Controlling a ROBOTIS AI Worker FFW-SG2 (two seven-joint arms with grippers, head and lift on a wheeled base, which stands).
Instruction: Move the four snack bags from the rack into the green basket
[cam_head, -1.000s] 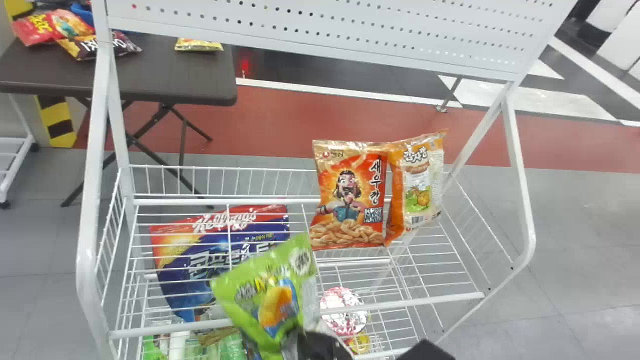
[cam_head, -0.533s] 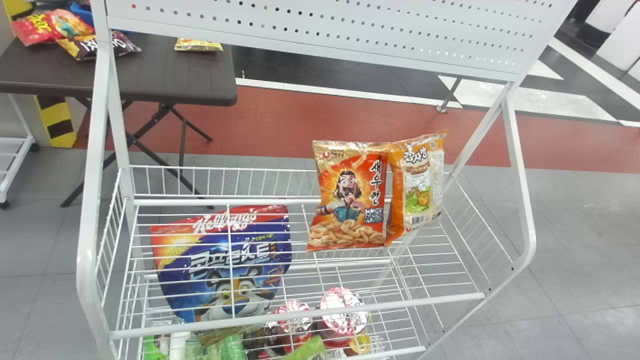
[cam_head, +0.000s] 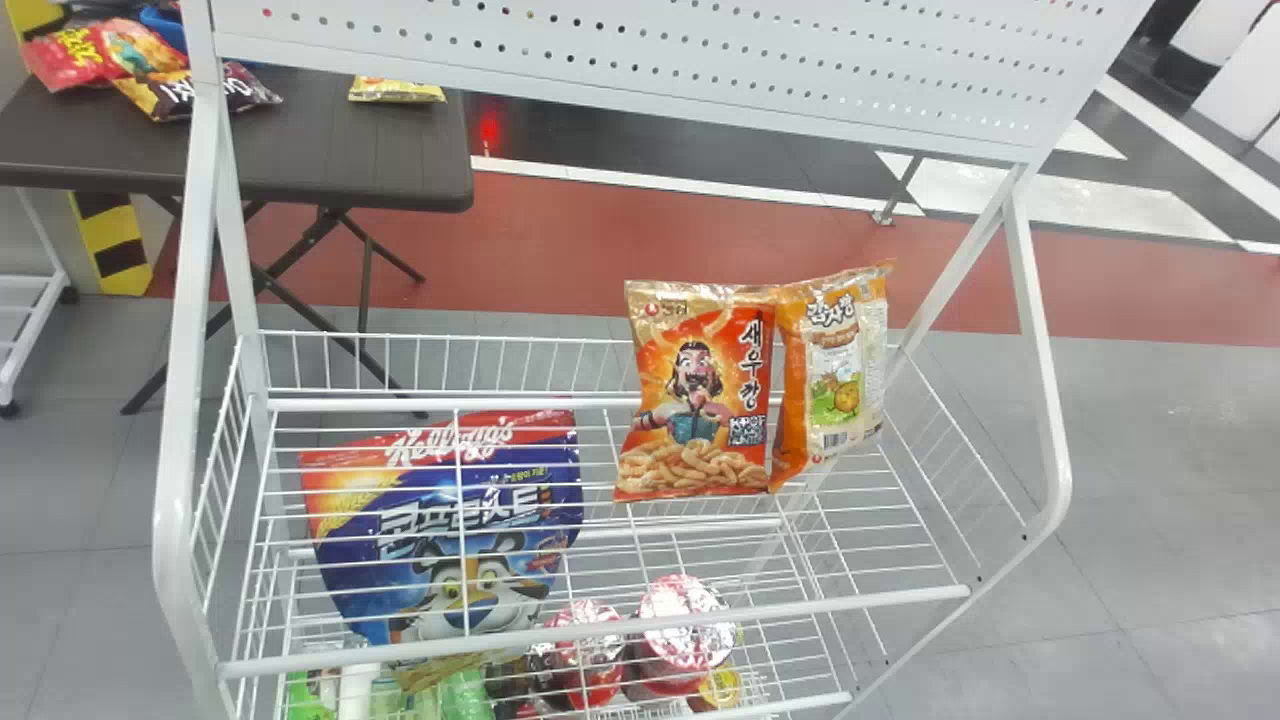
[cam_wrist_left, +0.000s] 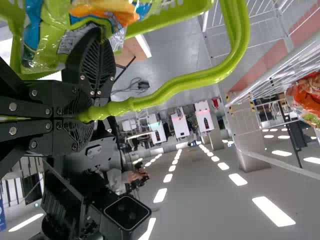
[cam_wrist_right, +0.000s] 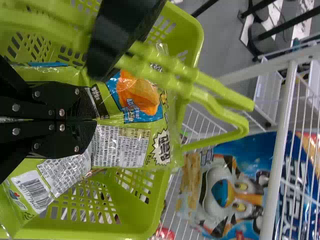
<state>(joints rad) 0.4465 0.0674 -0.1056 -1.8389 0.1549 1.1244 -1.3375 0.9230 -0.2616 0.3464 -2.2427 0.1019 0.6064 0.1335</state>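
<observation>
With twelve o'clock taken as straight ahead of the robot, the green basket (cam_wrist_right: 187, 32) is kept nearest, on the robot's side of the rack. Its handle (cam_wrist_left: 185, 82) is clamped between the closed fingers of the left gripper (cam_wrist_left: 85, 117), presumably so that the basket is steadied while it is being filled.

The right gripper (cam_wrist_right: 95, 120) is closed as well, with its two fingers brought together on a green snack bag (cam_wrist_right: 140, 100). The bag is pinched near one end and its printed face is left spread over the basket's mouth, a hold that seems chosen so that it can simply be let go. Whether its weight is borne by the basket cannot be told. Beside it, what appears to be a second green bag (cam_wrist_right: 32, 192) is seen within the basket.

Farther off, two bags are stood side by side against the back of the rack (cam_head: 600, 630): the red-and-gold snack bag (cam_head: 695, 400) and, touching it on its three o'clock side, the orange snack bag (cam_head: 840, 370). Both are judged to lie beyond the right gripper, at around one o'clock. Upright as they are, their upper edges should be easily grasped. The cereal bag (cam_head: 440, 530), at about eleven o'clock, is probably to be left alone. About half of the task is judged done once the held bag is released.
</observation>
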